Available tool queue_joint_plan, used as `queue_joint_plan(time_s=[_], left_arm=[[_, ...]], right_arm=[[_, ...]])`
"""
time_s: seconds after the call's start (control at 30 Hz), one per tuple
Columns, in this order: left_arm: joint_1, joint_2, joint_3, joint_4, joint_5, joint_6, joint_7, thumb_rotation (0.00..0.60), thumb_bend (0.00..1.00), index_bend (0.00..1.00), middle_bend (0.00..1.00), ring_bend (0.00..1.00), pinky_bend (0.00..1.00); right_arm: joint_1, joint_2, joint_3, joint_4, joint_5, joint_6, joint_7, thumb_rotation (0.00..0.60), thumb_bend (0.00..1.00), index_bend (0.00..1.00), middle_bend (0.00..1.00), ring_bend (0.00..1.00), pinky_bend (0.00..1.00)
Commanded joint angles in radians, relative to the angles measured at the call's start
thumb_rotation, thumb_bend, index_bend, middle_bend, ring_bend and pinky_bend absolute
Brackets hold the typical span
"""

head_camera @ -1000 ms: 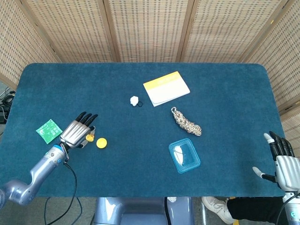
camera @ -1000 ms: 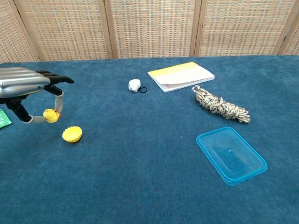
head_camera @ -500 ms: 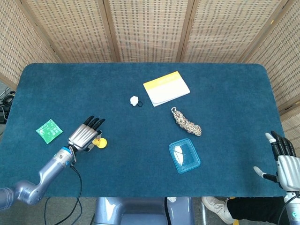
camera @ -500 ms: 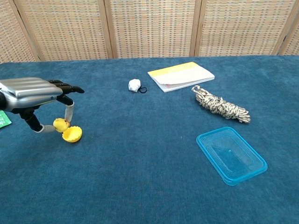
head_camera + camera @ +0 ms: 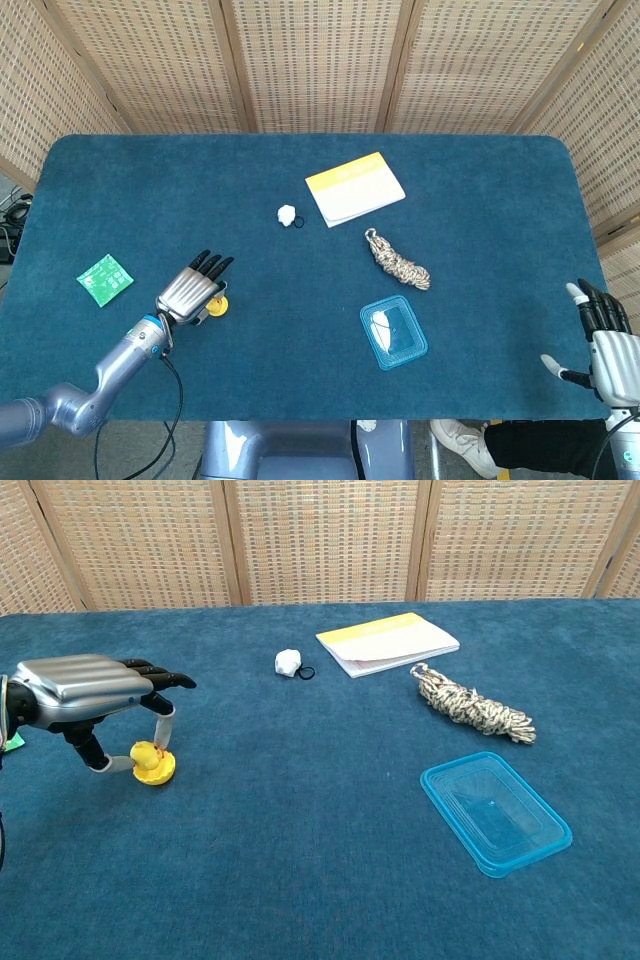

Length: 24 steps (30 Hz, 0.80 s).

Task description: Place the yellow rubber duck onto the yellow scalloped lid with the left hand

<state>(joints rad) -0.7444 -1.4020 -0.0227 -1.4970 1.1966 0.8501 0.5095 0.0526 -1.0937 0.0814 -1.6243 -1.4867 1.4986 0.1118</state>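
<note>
- A green packet [image 5: 104, 279] lies flat near the left edge of the blue bench [image 5: 480, 200].
- The left hand [image 5: 190, 292] is palm-down just right of the packet, over the yellow scalloped lid [image 5: 160, 774]. In the chest view its fingers [image 5: 164, 725] pinch the yellow rubber duck [image 5: 146, 757] between thumb and one finger, the rest stretched forward.
- The duck sits on top of the lid, appearing to touch it, while the fingers remain closed on it.
- Farther back, near the middle, a small white lump [image 5: 287, 214] lies with a black ring [image 5: 299, 222] touching its right side.
- Just right of that is a notebook [image 5: 355, 188] with a yellow band along one edge.
- In front of the notebook lies a bundle of braided rope [image 5: 398, 261].
- Nearer the front edge sits a clear blue container [image 5: 393, 332].
- At the far right, off the bench corner, the right hand [image 5: 605, 345] holds nothing, its fingers spread apart.
</note>
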Motion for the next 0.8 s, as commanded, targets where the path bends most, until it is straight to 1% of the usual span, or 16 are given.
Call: queue_joint_plan(time_s=[0.03, 0.1, 0.2, 0.27, 0.43, 0.53, 0.67, 0.73, 0.8], left_arm=[[-0.003, -0.002, 0.0, 0.003, -0.005, -0.003, 0.004, 0.6, 0.37, 0.47, 0.0, 0.0, 0.0], [-0.004, -0.005, 0.001, 0.006, -0.013, -0.005, 0.008, 0.6, 0.37, 0.46, 0.0, 0.0, 0.0], [-0.006, -0.004, 0.004, 0.004, -0.028, -0.009, 0.02, 0.6, 0.37, 0.4, 0.0, 0.0, 0.0], [-0.006, -0.005, 0.004, 0.003, -0.034, -0.004, 0.031, 0.6, 0.37, 0.34, 0.0, 0.0, 0.0], [-0.008, 0.004, 0.002, -0.013, -0.062, -0.005, 0.04, 0.6, 0.36, 0.12, 0.0, 0.0, 0.0], [-0.004, 0.018, -0.003, -0.037, -0.065, 0.009, 0.03, 0.6, 0.36, 0.11, 0.0, 0.0, 0.0], [0.02, 0.054, -0.017, -0.108, -0.056, 0.058, -0.01, 0.6, 0.36, 0.1, 0.0, 0.0, 0.0], [0.044, 0.08, -0.019, -0.155, -0.033, 0.106, -0.033, 0.6, 0.35, 0.08, 0.0, 0.0, 0.0], [0.081, 0.112, -0.013, -0.208, -0.001, 0.18, -0.039, 0.6, 0.35, 0.05, 0.0, 0.0, 0.0]], right_arm=[[-0.001, 0.0, 0.001, 0.0, 0.001, 0.002, 0.001, 0.6, 0.0, 0.0, 0.0, 0.0, 0.0], [-0.001, 0.0, 0.002, 0.0, 0.002, 0.002, 0.004, 0.6, 0.0, 0.0, 0.0, 0.0, 0.0], [0.0, 0.001, 0.003, 0.001, 0.006, -0.001, 0.007, 0.6, 0.0, 0.0, 0.0, 0.0, 0.0], [0.0, 0.001, 0.003, 0.002, 0.006, -0.003, 0.008, 0.6, 0.0, 0.0, 0.0, 0.0, 0.0], [0.001, 0.0, 0.001, 0.002, 0.003, -0.002, 0.004, 0.6, 0.0, 0.0, 0.0, 0.0, 0.0], [0.0, 0.001, 0.001, 0.002, 0.004, -0.002, 0.005, 0.6, 0.0, 0.0, 0.0, 0.0, 0.0], [0.001, 0.001, 0.001, 0.0, 0.004, -0.004, 0.004, 0.6, 0.0, 0.0, 0.0, 0.0, 0.0], [0.002, 0.0, 0.0, 0.001, 0.004, -0.006, 0.002, 0.6, 0.0, 0.0, 0.0, 0.0, 0.0], [0.004, -0.001, -0.001, 0.002, 0.005, -0.011, -0.001, 0.6, 0.0, 0.0, 0.0, 0.0, 0.0]])
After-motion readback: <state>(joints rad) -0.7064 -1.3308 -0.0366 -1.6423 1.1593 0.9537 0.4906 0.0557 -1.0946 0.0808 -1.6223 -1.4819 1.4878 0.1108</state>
